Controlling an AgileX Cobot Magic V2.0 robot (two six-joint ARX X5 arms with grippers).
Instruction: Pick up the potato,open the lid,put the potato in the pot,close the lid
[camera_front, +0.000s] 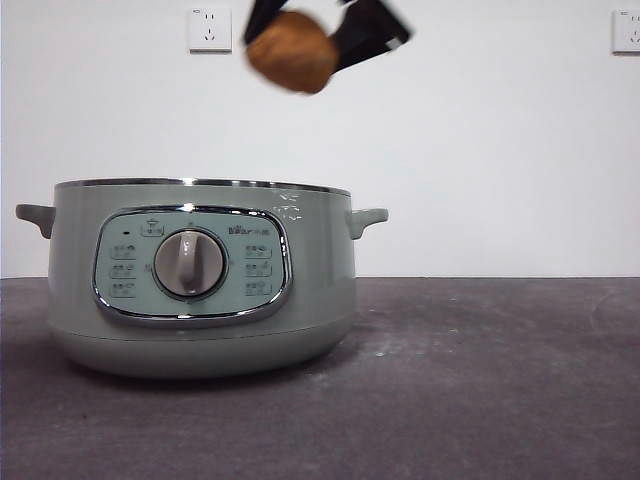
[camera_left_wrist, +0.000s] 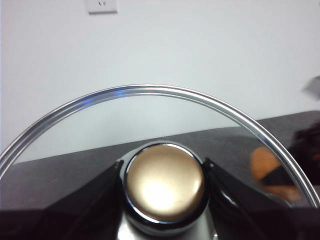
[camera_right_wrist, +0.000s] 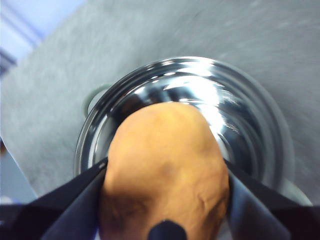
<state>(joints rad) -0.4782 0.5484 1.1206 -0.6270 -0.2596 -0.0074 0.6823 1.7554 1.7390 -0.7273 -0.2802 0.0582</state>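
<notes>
While the pot (camera_front: 200, 280) stands uncovered toward the left side of the dark counter (camera_front: 500, 390), near its front edge, its control panel (camera_front: 190, 265) and central dial (camera_front: 190, 263) face forward and its steel rim shows bare along the top. High above the pot's right half, the right hand (camera_front: 320, 40) grips the potato (camera_front: 292, 50) between its two black jaws, the potato hanging clear of the rim; the right wrist view looks past the potato (camera_right_wrist: 165, 170) straight down into the shiny steel bowl of the pot (camera_right_wrist: 240, 115). Away from the pot, the left hand (camera_left_wrist: 164, 185) is clamped on the knob (camera_left_wrist: 165, 182) of the lid (camera_left_wrist: 150, 91), one jaw at each side, holding the glass lid up off the counter. Through the glass the potato (camera_left_wrist: 265, 165) shows faintly. Farthest back, a white wall (camera_front: 480, 150) carries two sockets (camera_front: 210, 28).
</notes>
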